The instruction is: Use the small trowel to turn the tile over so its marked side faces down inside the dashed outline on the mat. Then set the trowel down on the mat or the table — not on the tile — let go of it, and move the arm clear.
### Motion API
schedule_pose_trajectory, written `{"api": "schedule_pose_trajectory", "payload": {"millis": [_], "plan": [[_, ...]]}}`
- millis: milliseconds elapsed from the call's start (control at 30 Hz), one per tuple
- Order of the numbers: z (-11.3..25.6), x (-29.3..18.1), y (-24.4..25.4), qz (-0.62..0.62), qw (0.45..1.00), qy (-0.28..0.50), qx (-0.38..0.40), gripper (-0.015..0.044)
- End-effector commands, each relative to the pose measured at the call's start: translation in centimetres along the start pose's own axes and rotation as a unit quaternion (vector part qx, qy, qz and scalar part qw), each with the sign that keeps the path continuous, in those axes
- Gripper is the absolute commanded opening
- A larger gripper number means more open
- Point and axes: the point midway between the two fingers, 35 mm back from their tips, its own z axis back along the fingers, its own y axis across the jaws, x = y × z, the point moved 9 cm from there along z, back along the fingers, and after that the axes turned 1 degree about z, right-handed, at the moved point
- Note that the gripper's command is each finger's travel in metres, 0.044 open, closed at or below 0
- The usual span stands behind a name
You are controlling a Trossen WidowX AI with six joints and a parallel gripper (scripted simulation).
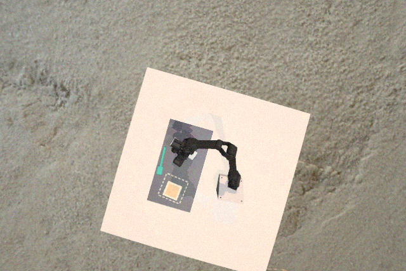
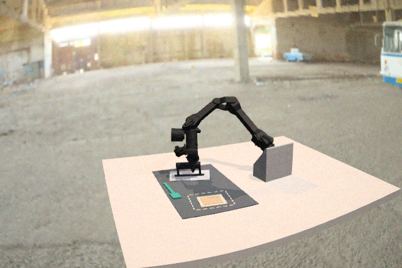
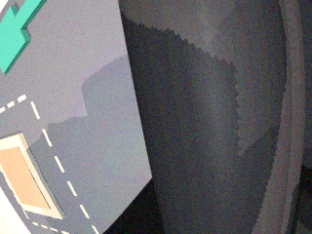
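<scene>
My gripper point(image 2: 193, 166) is shut on the black bar handle of a small trowel, a flat pale rectangular plate point(image 1: 192, 155) point(image 2: 206, 177) carried on two posts. The plate looks about level, low over the far half of the dark mat point(image 1: 196, 176) point(image 2: 181, 209); I cannot tell whether it touches. The tile point(image 1: 172, 190) point(image 2: 211, 200) point(image 3: 21, 180) lies flat inside the dashed outline point(image 3: 59, 164), an orange square with a cream border facing up. Its underside is hidden. A large dark curved shape fills much of the wrist view and hides the fingertips there.
A teal paddle-shaped tool point(image 1: 159, 170) point(image 2: 175, 195) point(image 3: 12, 39) lies flat on the mat's left edge, near the outline. The arm's base block point(image 1: 229, 192) point(image 2: 279, 162) stands on the pale table point(image 1: 130, 195) point(image 2: 146, 239), right of the mat.
</scene>
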Motion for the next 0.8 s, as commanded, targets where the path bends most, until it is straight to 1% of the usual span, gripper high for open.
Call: {"api": "schedule_pose_trajectory", "payload": {"millis": [0,300,567,767], "plan": [[1.0,0.5,-1.3,0.038,0.999,0.025,0.026,0.0000],[3.1,0.6,-5.7,0.123,0.982,0.102,0.102,0.0000],[5.5,0.1,-9.4,0.179,0.955,0.143,0.189,0.0000],[5.7,0.0,-9.7,0.183,0.952,0.145,0.196,0.0000]]}}
